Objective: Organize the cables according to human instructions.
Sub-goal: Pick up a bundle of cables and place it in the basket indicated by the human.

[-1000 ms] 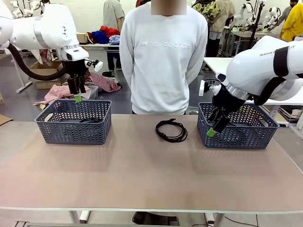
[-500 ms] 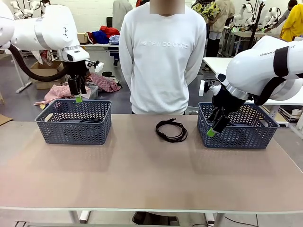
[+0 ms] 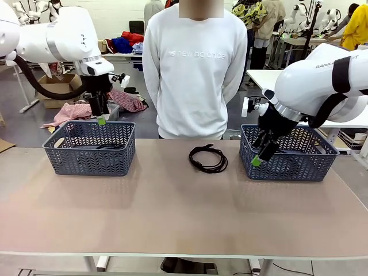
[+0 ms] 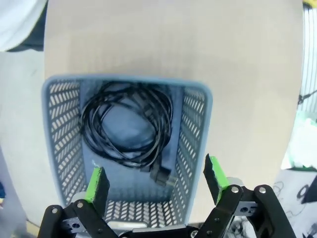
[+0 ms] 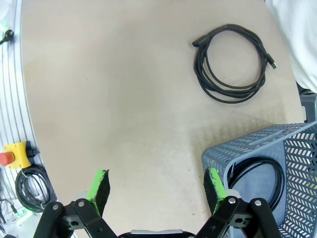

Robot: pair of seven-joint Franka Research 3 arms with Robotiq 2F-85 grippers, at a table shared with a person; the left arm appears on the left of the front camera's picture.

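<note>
— What sort of place is this?
— A robot lab: white tables (image 3: 270, 77) in rows, a cardboard box (image 3: 54, 86) and piled clothes (image 3: 123, 43) on the floor, people standing about behind.

White lettering reading "new balance" runs across the chest of the person's sweatshirt (image 3: 195, 63), pale on pale but legible. Over on the right arm (image 3: 322, 86), dark capitals sit on the white shell near the top edge, interrupted by the black band: "RANKA" is clear, then a gap, then a final "T". Both wrist views carry no readable print, and the baskets and table bear no labels.
</note>
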